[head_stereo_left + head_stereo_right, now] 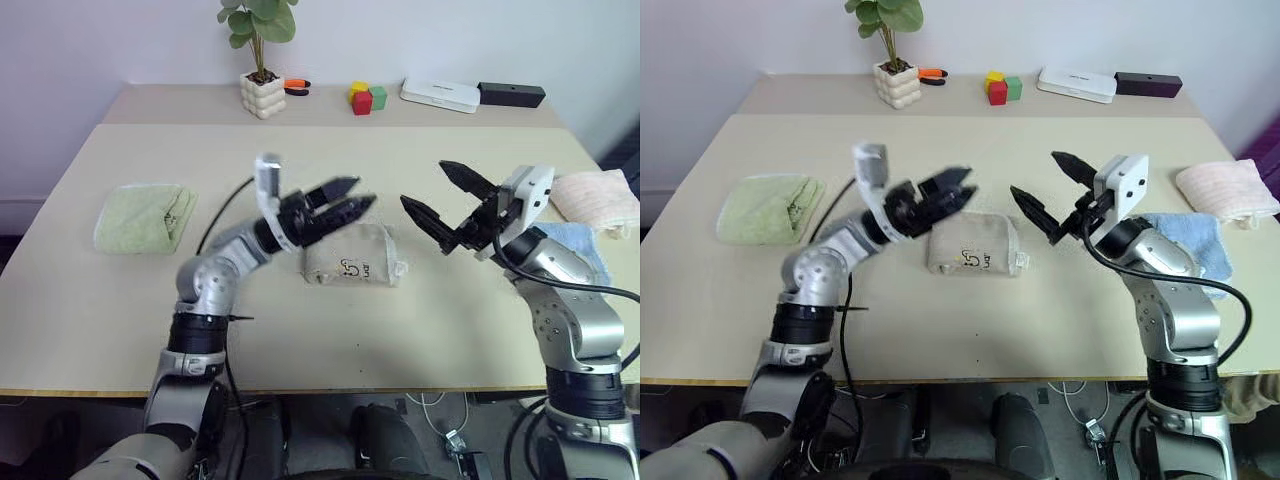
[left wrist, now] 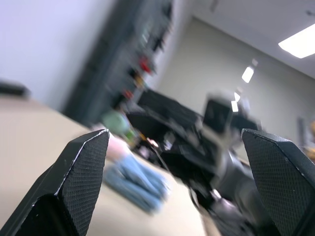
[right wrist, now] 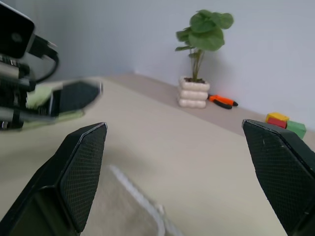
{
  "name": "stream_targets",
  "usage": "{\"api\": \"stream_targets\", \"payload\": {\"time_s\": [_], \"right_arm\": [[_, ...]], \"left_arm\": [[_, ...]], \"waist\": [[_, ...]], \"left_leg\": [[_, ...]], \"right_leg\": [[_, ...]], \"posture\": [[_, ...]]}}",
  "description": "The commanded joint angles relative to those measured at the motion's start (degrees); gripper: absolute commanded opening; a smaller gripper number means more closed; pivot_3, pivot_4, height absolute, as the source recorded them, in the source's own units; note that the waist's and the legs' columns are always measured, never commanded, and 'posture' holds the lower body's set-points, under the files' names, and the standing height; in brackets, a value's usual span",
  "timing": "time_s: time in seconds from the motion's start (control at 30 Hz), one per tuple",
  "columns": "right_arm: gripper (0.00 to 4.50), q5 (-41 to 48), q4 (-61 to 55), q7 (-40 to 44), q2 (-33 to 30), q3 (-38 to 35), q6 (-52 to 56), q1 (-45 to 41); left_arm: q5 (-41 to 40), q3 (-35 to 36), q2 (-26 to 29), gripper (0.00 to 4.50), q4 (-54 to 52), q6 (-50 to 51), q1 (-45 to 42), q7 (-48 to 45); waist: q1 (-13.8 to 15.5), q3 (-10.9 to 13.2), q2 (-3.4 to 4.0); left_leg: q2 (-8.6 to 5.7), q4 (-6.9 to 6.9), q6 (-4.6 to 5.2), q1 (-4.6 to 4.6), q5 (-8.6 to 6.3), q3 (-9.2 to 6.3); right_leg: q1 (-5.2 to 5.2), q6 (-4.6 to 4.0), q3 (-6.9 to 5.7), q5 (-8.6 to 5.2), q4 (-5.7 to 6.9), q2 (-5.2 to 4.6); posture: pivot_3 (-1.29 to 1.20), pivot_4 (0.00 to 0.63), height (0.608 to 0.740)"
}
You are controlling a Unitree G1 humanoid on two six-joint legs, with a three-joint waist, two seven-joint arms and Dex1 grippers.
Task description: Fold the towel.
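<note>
Towels lie across the table (image 1: 90, 330), and the first from the left is a light-green towel (image 1: 146, 217), well off to the outer side of the left gripper (image 1: 340, 201). That gripper hangs above the tabletop with its two black fingers spread wide and nothing between them, pointing toward the other arm. The beige towel (image 1: 355, 258) sits folded into a small bundle just below and beyond the left gripper's fingertips, between the two grippers, its dark embroidered mark facing up; neither gripper touches it. The right gripper (image 1: 443, 205) hovers just to the towel's right and above it, fingers wide apart and empty, aimed back toward the left one. Under and behind the right arm lies a pale-blue towel (image 1: 577, 246), and farther out on that side a pink towel (image 1: 598, 198). Beyond both grippers, at the table's far edge, stand a potted plant (image 1: 262, 58) and coloured blocks (image 1: 367, 97).
</note>
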Motion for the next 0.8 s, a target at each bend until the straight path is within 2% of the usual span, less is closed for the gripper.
{"api": "stream_targets", "payload": {"time_s": [0.03,0.13,0.23,0.3,0.37,0.53,0.57,0.6,0.67,0.8], "right_arm": [[4.50,-0.35,-2.48,-1.62,1.63,1.95,0.03,-0.17],[4.50,-0.07,-2.83,-2.20,2.26,2.89,0.39,-0.52],[4.50,0.22,-2.39,-3.88,3.31,3.28,1.04,-1.22],[3.94,0.15,-1.66,-7.19,5.52,3.94,2.89,-1.92],[3.12,-2.05,-2.55,-10.11,8.41,6.44,2.59,-1.76],[0.45,-7.05,-2.58,-19.33,16.16,11.49,4.29,-0.58],[0.03,-8.32,-2.53,-20.64,17.34,12.74,4.21,0.11],[0.03,-9.31,-2.64,-21.39,17.99,13.58,4.14,0.57],[0.03,-16.91,-0.84,-24.57,18.51,19.14,3.09,1.35],[0.03,-20.56,2.70,-27.82,20.17,20.57,5.25,0.60]], "left_arm": [[-1.49,0.77,0.25,3.87,-2.37,0.50,2.45,0.44],[-4.69,2.09,-1.04,2.59,-3.77,2.52,3.13,2.83],[-6.67,3.62,-1.67,0.93,-3.15,3.67,3.00,4.62],[-3.82,3.51,-1.81,0.00,-1.77,1.10,2.83,6.45],[-1.82,3.81,-2.84,0.00,-0.40,-1.53,2.76,8.82],[3.56,2.17,-4.53,0.00,2.49,-4.35,3.89,13.96],[5.27,1.73,-4.79,0.00,3.54,-5.34,4.04,15.01],[6.50,1.41,-4.93,0.00,4.18,-6.12,4.11,15.72],[12.17,-1.86,-4.77,0.00,7.29,-8.34,4.48,17.45],[14.55,-3.51,-6.61,0.00,10.25,-9.70,3.87,17.40]], "waist": [[-0.03,0.01,0.01],[0.12,0.02,0.00],[0.06,0.02,-0.01],[-0.06,0.01,-0.01],[-0.17,0.01,0.00],[-0.29,0.01,0.00],[-0.16,0.01,0.00],[-0.04,0.01,0.00],[-0.01,0.00,0.00],[0.01,0.01,0.00]], "left_leg": [[0.00,0.00,0.00,0.00,0.00,0.05],[0.01,-0.02,0.00,-0.01,0.00,0.08],[0.00,0.03,0.00,-0.01,0.00,0.07],[0.01,0.03,0.00,0.01,0.00,0.07],[0.01,0.02,-0.01,0.03,0.01,0.05],[0.01,-0.04,-0.02,0.00,0.01,0.07],[0.01,-0.03,-0.01,0.00,0.01,0.08],[0.01,-0.02,-0.02,0.00,0.01,0.08],[-0.01,0.00,-0.01,0.00,0.01,0.10],[-0.01,0.01,-0.02,-0.01,0.01,0.09]], "right_leg": [[-0.01,0.01,0.00,0.00,0.00,0.00],[-0.02,0.03,-0.01,0.01,0.01,0.00],[0.02,0.04,-0.01,0.02,0.01,0.00],[0.03,0.04,-0.01,0.02,0.02,0.01],[0.02,0.04,-0.01,0.02,0.05,0.03],[-0.05,0.07,-0.01,0.04,0.08,0.04],[-0.05,0.07,-0.01,0.04,0.08,0.04],[-0.04,0.07,-0.01,0.04,0.08,0.03],[-0.03,0.06,-0.01,0.04,0.08,0.01],[-0.05,0.05,-0.01,0.03,0.08,0.02]], "posture": [[0.00,0.150,0.735],[0.00,0.150,0.735],[0.00,0.150,0.735],[0.00,0.150,0.735],[0.00,0.150,0.735],[0.00,0.150,0.735],[0.00,0.150,0.735],[0.00,0.150,0.735],[0.00,0.150,0.735],[0.00,0.150,0.735]]}}
